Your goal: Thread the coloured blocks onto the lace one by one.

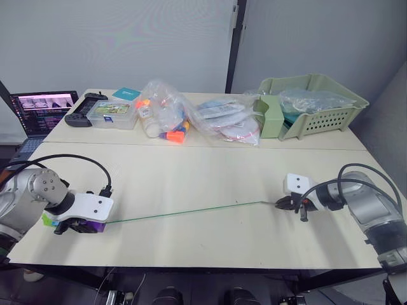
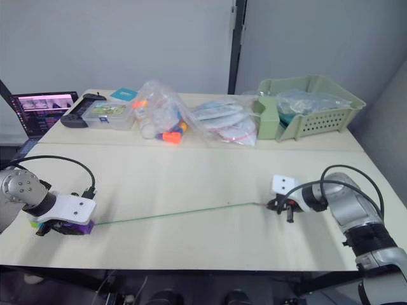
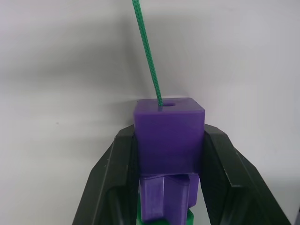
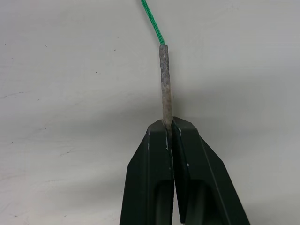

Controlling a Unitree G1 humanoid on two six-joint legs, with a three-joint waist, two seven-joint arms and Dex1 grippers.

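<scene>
Lace (image 1: pixel 191 211) taut between pincers: right pincer (image 4: pixel 169 125) clenches grey tip, left pincer (image 3: pixel 169 140) grips purple block (image 3: pixel 168 136).

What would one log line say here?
left claw: shut on purple block | right claw: shut on lace tip | lace: taut

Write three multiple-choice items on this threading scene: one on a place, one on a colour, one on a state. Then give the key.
1. Where does the lace run?
A. Across the table between the two grippers
B. Into the green basket
C. Over the laptop

2. What colour is the block held foremost in the left gripper?
A. Orange
B. Purple
C. Blue

3. How does the right gripper stand?
A. Open above the table
B. Shut on a block
C. Shut on the lace's grey tip

Key: 1 A, the green line spans from one gripper to the other; 2 B, a purple cube sits between the fingers; 3 C, the fingers pinch the tip.
</scene>
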